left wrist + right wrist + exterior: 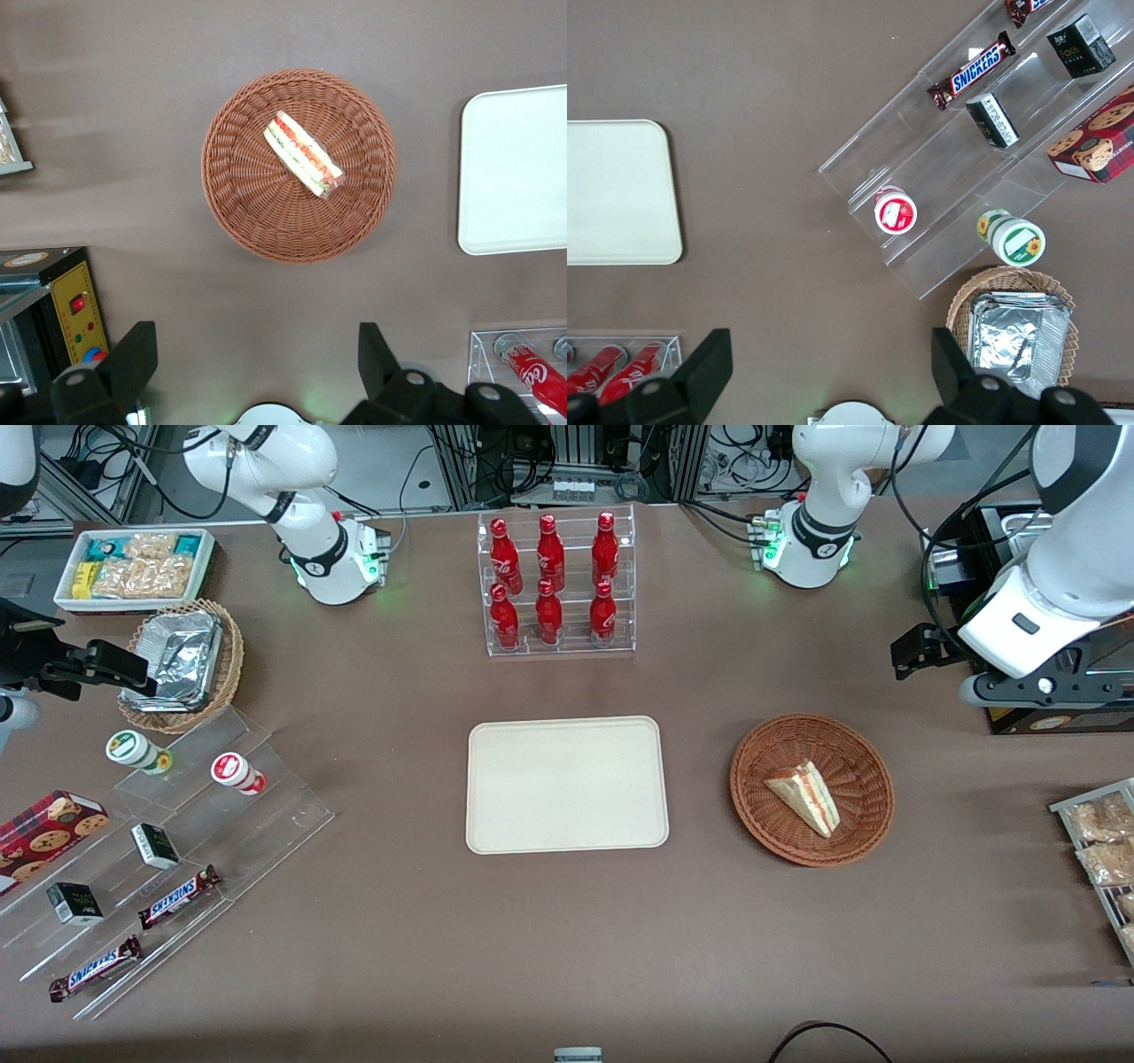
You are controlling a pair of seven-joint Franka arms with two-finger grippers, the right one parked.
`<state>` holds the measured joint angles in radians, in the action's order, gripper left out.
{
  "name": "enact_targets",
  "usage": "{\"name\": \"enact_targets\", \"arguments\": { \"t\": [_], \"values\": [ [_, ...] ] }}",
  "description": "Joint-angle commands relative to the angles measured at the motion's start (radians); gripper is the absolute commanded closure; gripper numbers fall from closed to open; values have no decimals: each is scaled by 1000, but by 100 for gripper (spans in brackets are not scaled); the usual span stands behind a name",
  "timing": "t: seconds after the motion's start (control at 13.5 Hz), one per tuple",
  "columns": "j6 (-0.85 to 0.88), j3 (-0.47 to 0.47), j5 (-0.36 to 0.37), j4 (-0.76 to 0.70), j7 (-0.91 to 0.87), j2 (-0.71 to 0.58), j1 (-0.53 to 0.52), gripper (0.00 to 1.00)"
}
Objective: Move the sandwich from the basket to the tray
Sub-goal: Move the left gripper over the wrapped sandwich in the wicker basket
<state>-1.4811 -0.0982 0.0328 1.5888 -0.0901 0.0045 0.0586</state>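
Observation:
The sandwich (802, 795), a pale bread wedge with pink, red and green filling, lies in the round reddish-brown wicker basket (753, 779). The cream-beige tray (567, 784) lies flat beside the basket, toward the parked arm's end, with nothing on it. My left gripper (917, 651) hangs high above the table, farther from the front camera than the basket and toward the working arm's end. In the left wrist view the gripper (257, 341) is open and holds nothing, its fingers wide apart above bare table, with the basket (239, 204), sandwich (303, 166) and tray (514, 168) below.
An acrylic rack of red bottles (556, 584) stands farther from the front camera than the tray. A black box with a yellow panel (75, 310) sits under the working arm. A wire rack of snack packets (1099, 841) lies at the working arm's end.

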Motion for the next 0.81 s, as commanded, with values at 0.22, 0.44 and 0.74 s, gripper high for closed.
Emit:
{"name": "enact_targets", "arguments": {
  "t": [0.22,0.44,0.74],
  "values": [
    [-11,3,-16,3,7,49,12,0],
    [-112,3,-53,96,-2,75,12,0],
    [-396,3,-54,336,-8,54,12,0]
  ]
}}
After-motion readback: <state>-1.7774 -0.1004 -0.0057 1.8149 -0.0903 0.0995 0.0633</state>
